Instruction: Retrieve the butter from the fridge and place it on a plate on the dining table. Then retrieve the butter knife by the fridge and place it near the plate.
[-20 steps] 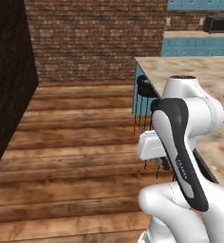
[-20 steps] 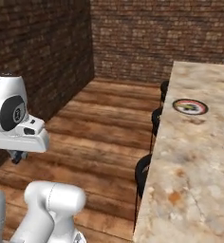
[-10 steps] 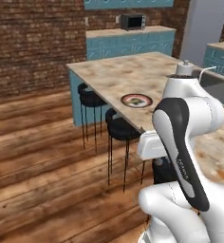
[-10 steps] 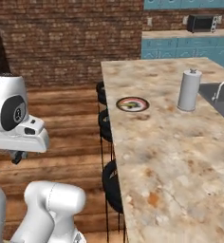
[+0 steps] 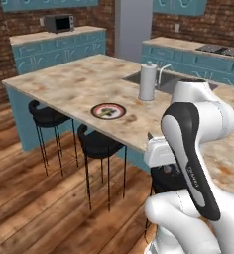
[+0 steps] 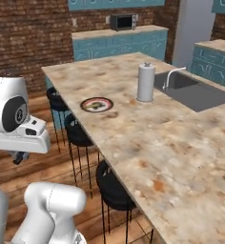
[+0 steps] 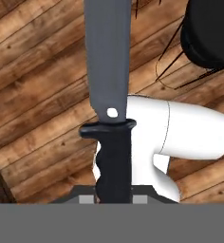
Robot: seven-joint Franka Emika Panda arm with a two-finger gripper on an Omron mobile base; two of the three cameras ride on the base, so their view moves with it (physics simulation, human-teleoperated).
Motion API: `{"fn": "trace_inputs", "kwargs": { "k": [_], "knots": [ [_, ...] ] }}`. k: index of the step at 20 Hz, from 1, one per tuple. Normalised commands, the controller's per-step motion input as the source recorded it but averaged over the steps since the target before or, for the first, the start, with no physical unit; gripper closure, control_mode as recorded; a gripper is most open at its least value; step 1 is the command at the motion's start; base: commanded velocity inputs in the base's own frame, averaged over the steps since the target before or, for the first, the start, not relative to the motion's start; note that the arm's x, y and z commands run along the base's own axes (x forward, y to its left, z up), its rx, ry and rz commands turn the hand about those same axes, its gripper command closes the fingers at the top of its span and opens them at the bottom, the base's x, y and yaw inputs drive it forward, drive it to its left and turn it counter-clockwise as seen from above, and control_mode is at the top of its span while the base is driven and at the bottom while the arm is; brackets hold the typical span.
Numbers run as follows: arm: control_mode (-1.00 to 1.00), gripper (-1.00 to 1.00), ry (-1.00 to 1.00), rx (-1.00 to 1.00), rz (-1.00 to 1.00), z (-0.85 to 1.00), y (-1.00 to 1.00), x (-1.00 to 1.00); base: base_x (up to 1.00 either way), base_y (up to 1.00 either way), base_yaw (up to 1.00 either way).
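Note:
My gripper (image 7: 113,197) is shut on the butter knife (image 7: 109,90). Its dark handle sits between the fingers and its long grey blade points away over the wooden floor. The hand hangs low beside the dining table (image 6: 133,128), left of its stools. The plate (image 5: 108,110) (image 6: 97,104), black-rimmed with a red ring, lies near the table's left edge. Small dark-olive marks show at its centre, and I cannot tell whether the butter is there. The fridge is in the background.
A white cylinder (image 6: 146,82) stands by the inset sink (image 6: 195,93) and its tap. Black stools (image 5: 101,144) (image 6: 114,188) line the table's near side. Teal wall counters carry a microwave (image 6: 123,21). Open wooden floor (image 5: 34,208) lies on the left.
The base has turned right, nearly on the spot, so the whole scene shifted. The brick wall gave way to the dining table, which now shows more fully with plate, cylinder and sink in view.

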Motion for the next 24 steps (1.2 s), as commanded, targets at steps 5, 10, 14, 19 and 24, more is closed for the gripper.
{"fn": "trace_inputs", "kwargs": {
  "k": [5, 10, 14, 19, 24],
  "knots": [
    [1.0, 1.0, 0.0, 0.0, 0.0, 0.0, 0.0, 0.0, 0.2, 1.0, -0.54],
    [1.0, 1.0, 0.0, 0.0, 0.0, 0.0, 0.0, 0.0, 0.47, 0.99, -0.57],
    [1.0, 1.0, 0.0, 0.0, 0.0, 0.0, 0.0, 0.0, 0.51, 0.84, -0.58],
    [1.0, 1.0, 0.0, 0.0, 0.0, 0.0, 0.0, 0.0, 0.56, 0.4, -0.49],
    [1.0, 1.0, 0.0, 0.0, 0.0, 0.0, 0.0, 0.0, 0.71, 0.24, -0.36]
  ]
}}
